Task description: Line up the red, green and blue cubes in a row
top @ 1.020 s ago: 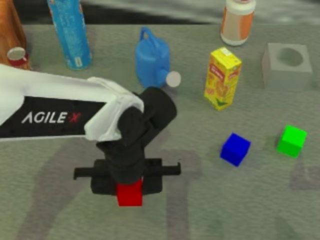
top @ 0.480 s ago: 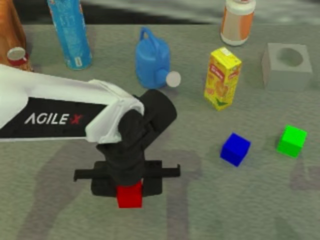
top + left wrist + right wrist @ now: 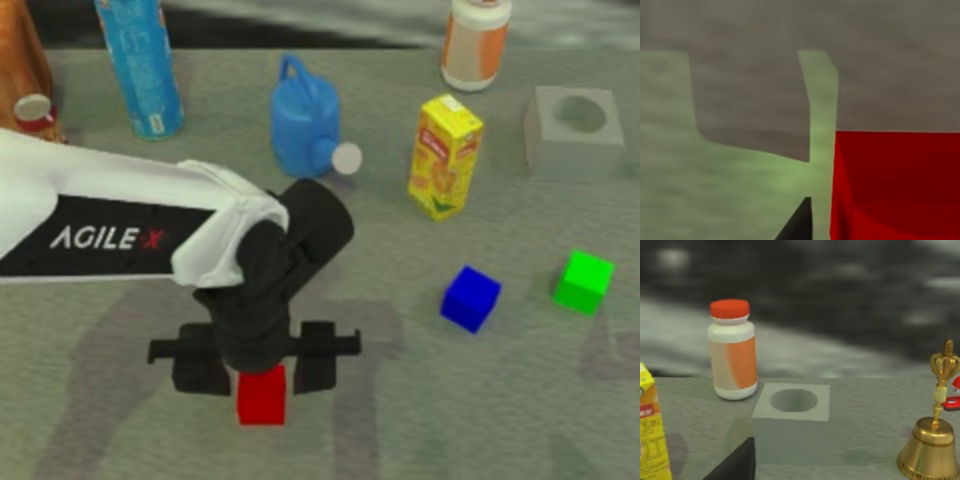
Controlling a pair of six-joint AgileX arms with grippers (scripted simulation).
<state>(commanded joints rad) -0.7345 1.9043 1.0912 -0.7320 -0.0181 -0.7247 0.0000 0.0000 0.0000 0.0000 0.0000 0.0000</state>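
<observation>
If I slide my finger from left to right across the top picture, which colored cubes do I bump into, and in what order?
Red cube, between the open jaws of the left gripper → blue cube → green cube.

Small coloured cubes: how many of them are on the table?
3. The red cube lies between the open left end effector fingers; the blue cube and green cube sit at the table's right.
</observation>
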